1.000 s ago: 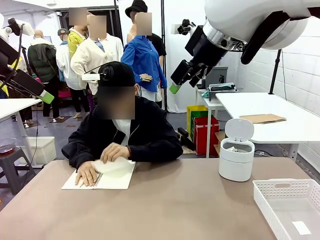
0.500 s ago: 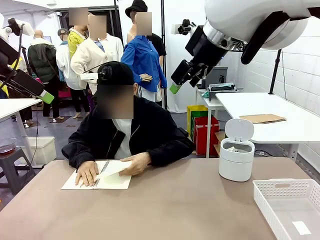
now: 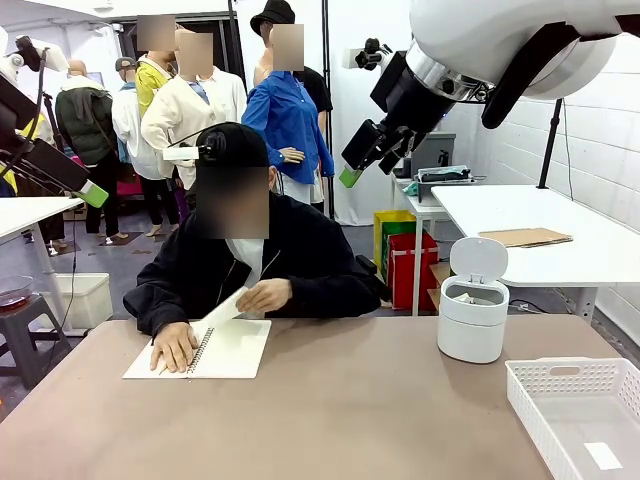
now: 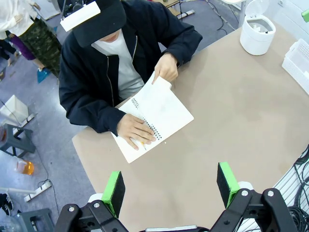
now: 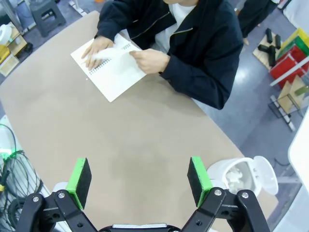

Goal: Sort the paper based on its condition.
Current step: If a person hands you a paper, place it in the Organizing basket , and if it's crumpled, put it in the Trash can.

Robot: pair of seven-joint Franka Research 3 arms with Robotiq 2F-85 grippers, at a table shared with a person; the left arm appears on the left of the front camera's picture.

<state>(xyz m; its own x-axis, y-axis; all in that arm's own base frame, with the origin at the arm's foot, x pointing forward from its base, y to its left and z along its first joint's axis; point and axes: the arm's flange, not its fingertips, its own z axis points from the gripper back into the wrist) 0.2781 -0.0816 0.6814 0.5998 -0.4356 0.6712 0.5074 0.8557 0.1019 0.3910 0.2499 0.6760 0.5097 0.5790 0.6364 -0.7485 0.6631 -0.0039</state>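
Step in hand: judged to be preparation on the person's side. A sheet is being taken from the notebook, and nothing has yet been set out for the robot to sort.
Paper [image 3: 228,306]: a white sheet lifted off the spiral notebook [image 3: 230,352] at the far left of the surface [image 3: 350,410]. It is pinched in one hand [image 3: 268,295] of the person. Whether it is free of the binding cannot be told.
Other hand [image 3: 175,347]: flat on the notebook beside the spiral, pressing it down.
Pointing: the held edge rises toward the person's chest, and the opposite edge lies low at the spiral. The sheet is bowed, not flat.
Long axis: apparently along the spiral, running near-to-far across the surface, though the curl makes this uncertain.
Left gripper [image 4: 170,186]: raised high over the surface, jaws wide, nothing between the green pads.
Right gripper [image 5: 139,180]: likewise raised, jaws wide and empty.
Bin [image 3: 472,325]: white, lid up, at the right of the surface. The right wrist view shows crumpled white matter inside.
Basket [image 3: 545,385]: white with slotted walls, at the near right corner, near the bin but apart from it.
Next move: judged to call for waiting until the paper lies released on the surface. Its condition, crumpled or flat, would then be read before an arm descends with jaws open around it.
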